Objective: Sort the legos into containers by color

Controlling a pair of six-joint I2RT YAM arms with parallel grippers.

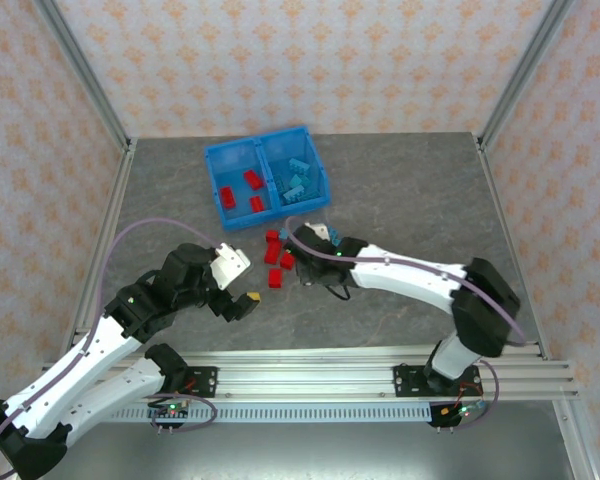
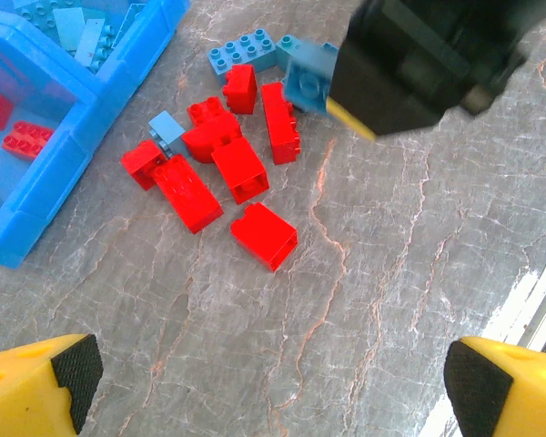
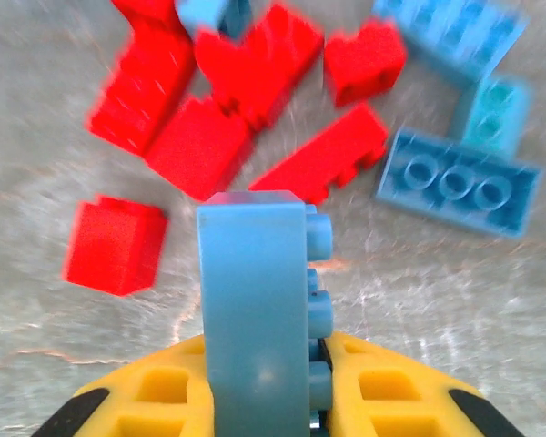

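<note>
legos (image 2: 241, 168) heaped just beside bin (image 2: 68, 168)

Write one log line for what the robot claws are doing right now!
right claw: shut on light blue brick | left claw: open, above table | loose bricks: piled beside bin

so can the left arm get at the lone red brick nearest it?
Probably yes. The left gripper is open, the lone red brick lies apart from the pile with bare table between; the right gripper sits beyond, over the blue bricks.
</note>
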